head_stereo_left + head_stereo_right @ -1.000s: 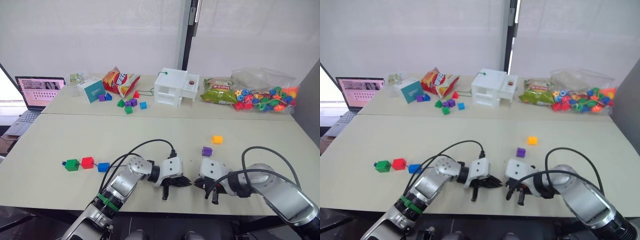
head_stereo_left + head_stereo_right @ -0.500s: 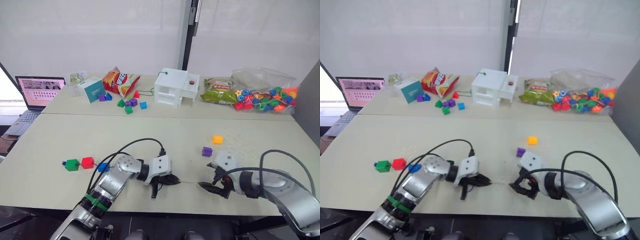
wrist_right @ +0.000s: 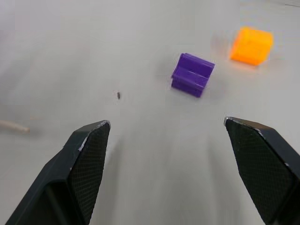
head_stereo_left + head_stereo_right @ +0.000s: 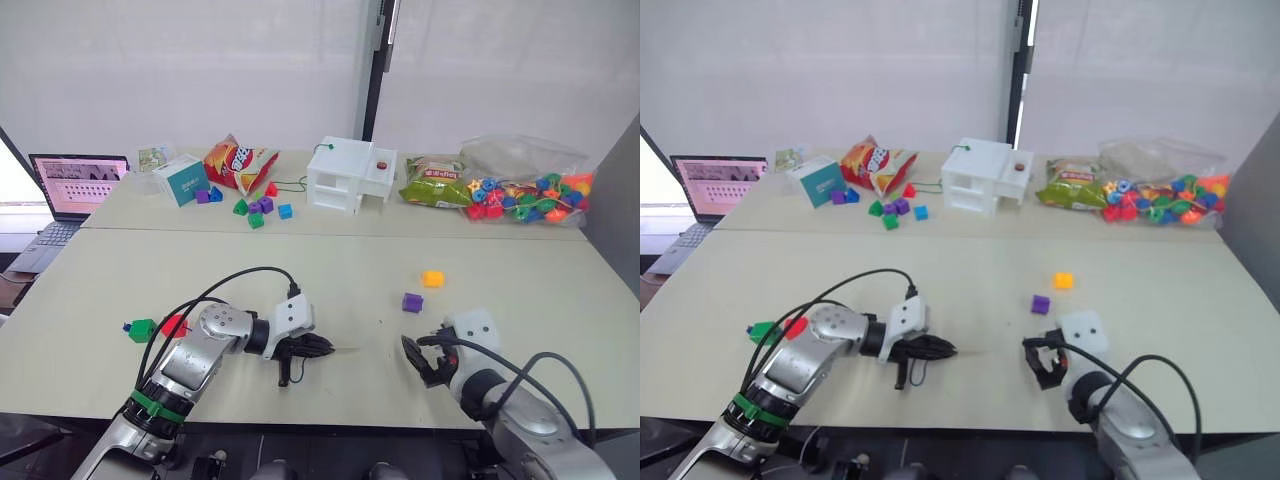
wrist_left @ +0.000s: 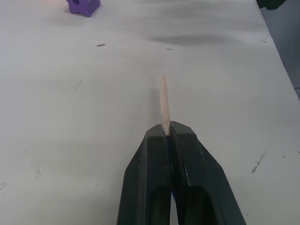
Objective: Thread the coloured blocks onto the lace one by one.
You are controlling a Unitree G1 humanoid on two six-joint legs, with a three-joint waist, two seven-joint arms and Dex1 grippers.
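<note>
Now my left gripper [image 5: 167,129] is clamped on the lace [image 5: 162,101], its pale stiff tip pointing out across the table [image 4: 330,280] toward my right side; my right gripper [image 3: 178,154] stands wide apart, and the purple block [image 3: 192,74] lies straight ahead of it with the yellow block [image 3: 251,45] just beyond; so my right arm is nearer, I judge.

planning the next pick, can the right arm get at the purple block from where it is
Probably yes: the right gripper is open and aimed at the purple block, with bare table between them.
</note>
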